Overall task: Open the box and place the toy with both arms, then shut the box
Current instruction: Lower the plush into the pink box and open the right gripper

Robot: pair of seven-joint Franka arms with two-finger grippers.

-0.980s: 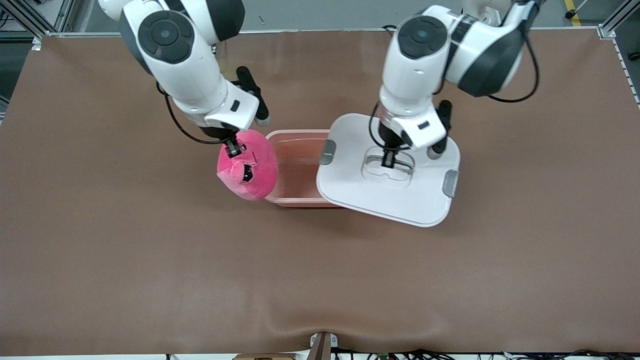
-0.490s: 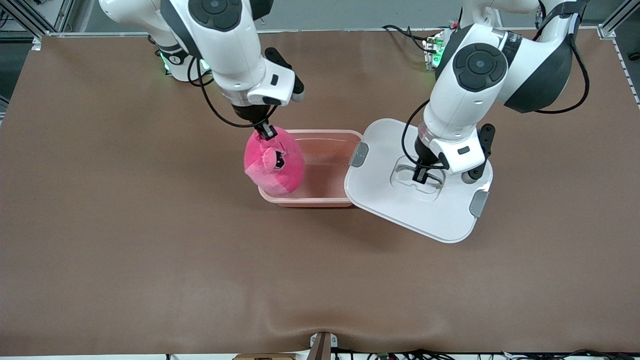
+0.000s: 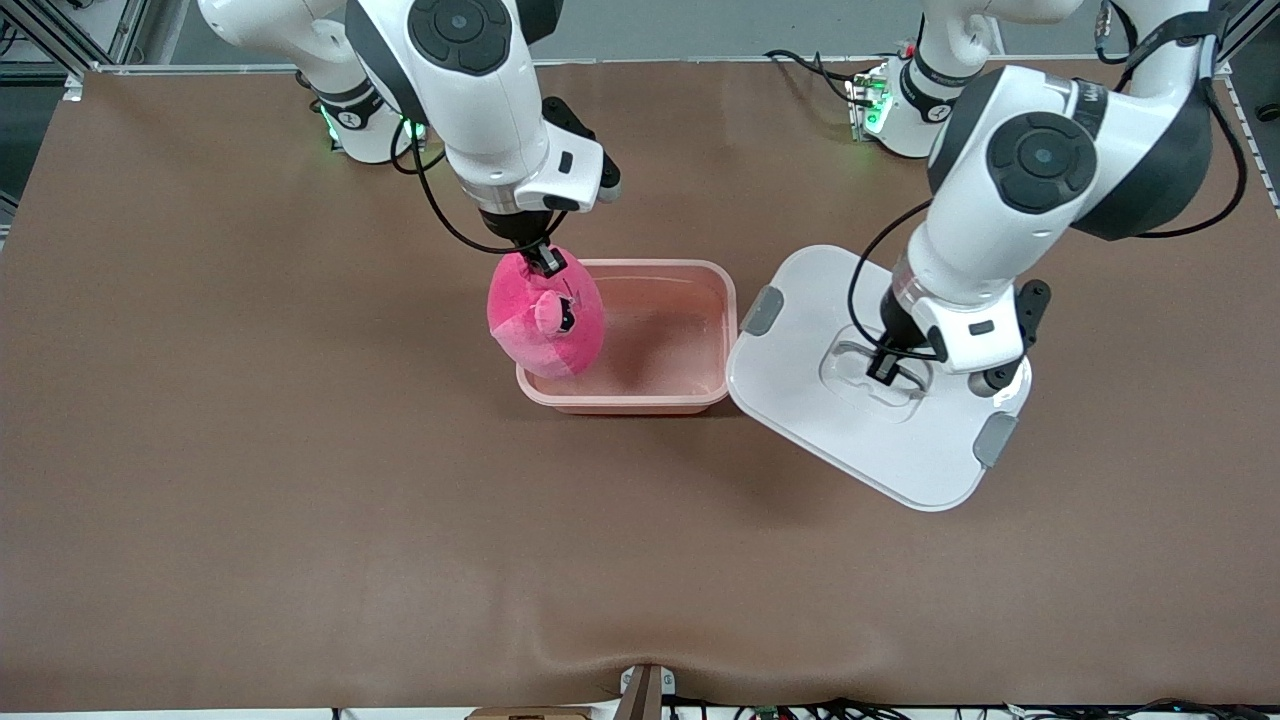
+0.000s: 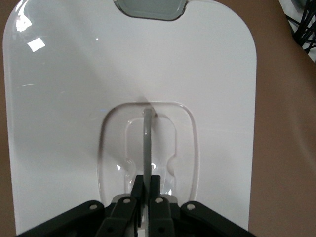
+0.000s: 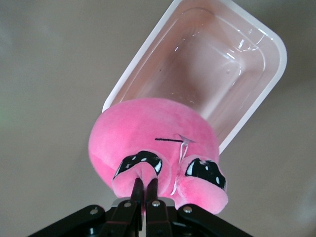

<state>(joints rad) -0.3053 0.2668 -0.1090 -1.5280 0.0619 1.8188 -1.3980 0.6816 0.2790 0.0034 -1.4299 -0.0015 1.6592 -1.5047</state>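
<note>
Two robot arms are working over a brown table (image 3: 300,450), with the open pink tub (image 3: 640,400) of the box sitting on the table as the fixed point of the scene. The right gripper (image 3: 546,260) is hanging over the tub's end toward the right arm's side, its fingers (image 5: 139,190) pinched nearly together on a fold of plush between the dark eyes of the toy (image 3: 545,320). The hot-pink toy is dangling in the air from that pinch, overlapping the tub's rim at that end, its body not lying on the tub floor. The tub's interior is showing clear pink walls, seen plainly in the right wrist view (image 5: 207,74).

The left gripper (image 3: 884,366) is holding the white lid (image 3: 800,400) just beside the tub, toward the left arm's end of the table. Its fingers (image 4: 157,185) are closed on the thin grey handle (image 4: 146,143) standing up from the lid's recessed centre. The lid is tilting slightly, one corner with a grey clip (image 3: 762,310) close against the tub's end wall, the second clip (image 3: 994,438) at the lid's outer end.
</note>
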